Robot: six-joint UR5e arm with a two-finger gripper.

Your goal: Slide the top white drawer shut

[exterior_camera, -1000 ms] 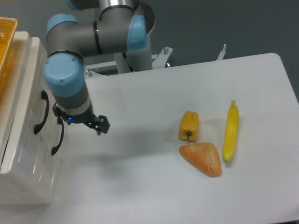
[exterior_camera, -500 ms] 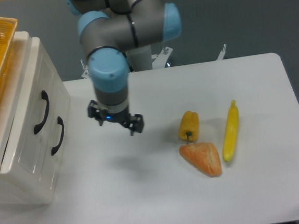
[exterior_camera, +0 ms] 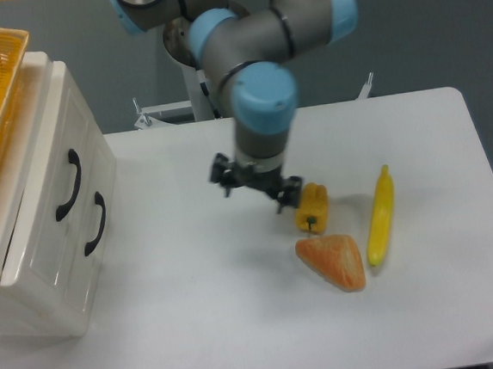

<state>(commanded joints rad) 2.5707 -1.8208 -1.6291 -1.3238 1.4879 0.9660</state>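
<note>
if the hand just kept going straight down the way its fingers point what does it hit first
Most likely the bare white table. The hand points down with nothing seen between its fingers. The yellow pepper lies just beside the right-side finger, so depth is unclear: it might clip that first.

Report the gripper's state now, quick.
Gripper: open, holding nothing, above the table beside the yellow pepper.

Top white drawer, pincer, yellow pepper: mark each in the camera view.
top white drawer (exterior_camera: 62, 170), fixed camera view, on its glossy front panel beside the black handle.
pincer (exterior_camera: 256, 191), fixed camera view, midway between its two fingertips.
yellow pepper (exterior_camera: 314, 205), fixed camera view, on its body.
</note>
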